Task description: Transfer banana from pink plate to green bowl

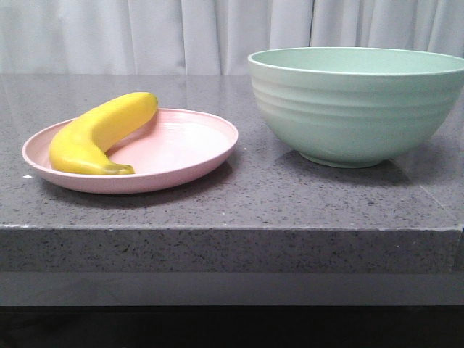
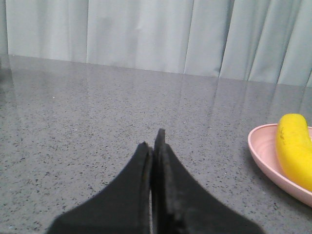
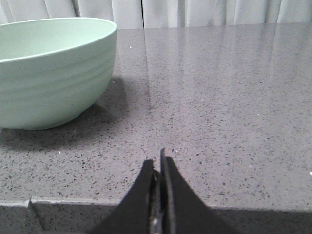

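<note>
A yellow banana (image 1: 98, 135) lies on the pink plate (image 1: 190, 168) at the left of the front view, its dark tip toward the camera and its far end propped on the plate's back rim. The green bowl (image 1: 355, 109) stands well apart at the right, both on a speckled grey desk (image 1: 254, 196) before a pale curtain (image 1: 181, 36).

Neither arm appears in the front view; only the wrist cameras show them. In the left wrist view, the left end effector (image 2: 155, 148) sits at lower centre, its black fingers pressed together with nothing between them, above bare desk, with the plate's edge and part of the banana at the right edge of the frame. In the right wrist view, the right end effector (image 3: 157, 168) is likewise closed and empty near the desk's front edge, the bowl filling the upper left.
</note>
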`<state>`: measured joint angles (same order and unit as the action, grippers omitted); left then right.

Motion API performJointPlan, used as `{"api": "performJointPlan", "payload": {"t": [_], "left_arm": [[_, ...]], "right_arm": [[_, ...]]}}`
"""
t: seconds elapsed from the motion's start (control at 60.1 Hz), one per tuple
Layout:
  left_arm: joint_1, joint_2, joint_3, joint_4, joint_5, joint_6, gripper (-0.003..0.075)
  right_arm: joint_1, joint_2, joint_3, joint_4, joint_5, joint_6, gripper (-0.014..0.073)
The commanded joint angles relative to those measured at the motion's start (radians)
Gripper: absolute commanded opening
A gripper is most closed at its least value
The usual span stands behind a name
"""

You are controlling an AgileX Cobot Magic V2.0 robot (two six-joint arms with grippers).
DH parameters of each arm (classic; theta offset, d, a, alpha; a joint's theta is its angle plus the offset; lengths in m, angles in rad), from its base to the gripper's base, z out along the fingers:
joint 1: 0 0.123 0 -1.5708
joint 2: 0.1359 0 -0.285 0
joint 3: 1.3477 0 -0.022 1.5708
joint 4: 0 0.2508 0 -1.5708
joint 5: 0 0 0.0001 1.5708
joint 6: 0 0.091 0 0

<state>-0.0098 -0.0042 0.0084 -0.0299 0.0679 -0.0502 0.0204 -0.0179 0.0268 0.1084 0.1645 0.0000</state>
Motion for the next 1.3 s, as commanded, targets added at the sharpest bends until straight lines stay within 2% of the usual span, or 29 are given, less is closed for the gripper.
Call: {"api": "performJointPlan", "payload": {"t": [0.0,0.798,0.948,1.064,1.198,1.281], "left_arm": [[0.001,-0.018,0.002,-0.006,-0.085,-0.012,-0.002],[0.001,-0.018,-0.022,-0.008,-0.087,-0.012,-0.002],[0.001,-0.012,-0.148,0.006,-0.062,-0.012,-0.002],[0.001,0.04,-0.292,0.011,0.047,-0.012,-0.002],[0.001,0.187,-0.457,0.011,0.169,-0.012,-0.002],[0.001,0.272,-0.532,0.011,0.2,-0.012,-0.002]], "right_arm": [[0.0,-0.016,0.001,-0.004,-0.086,-0.006,-0.006],[0.0,-0.016,-0.008,-0.004,-0.11,-0.006,-0.006],[0.0,-0.016,-0.129,-0.016,-0.085,-0.008,-0.006],[0.0,0.02,-0.302,-0.047,-0.002,-0.008,-0.006],[0.0,0.156,-0.482,-0.047,0.116,-0.008,-0.006],[0.0,0.246,-0.565,-0.046,0.148,-0.008,-0.006]]}}
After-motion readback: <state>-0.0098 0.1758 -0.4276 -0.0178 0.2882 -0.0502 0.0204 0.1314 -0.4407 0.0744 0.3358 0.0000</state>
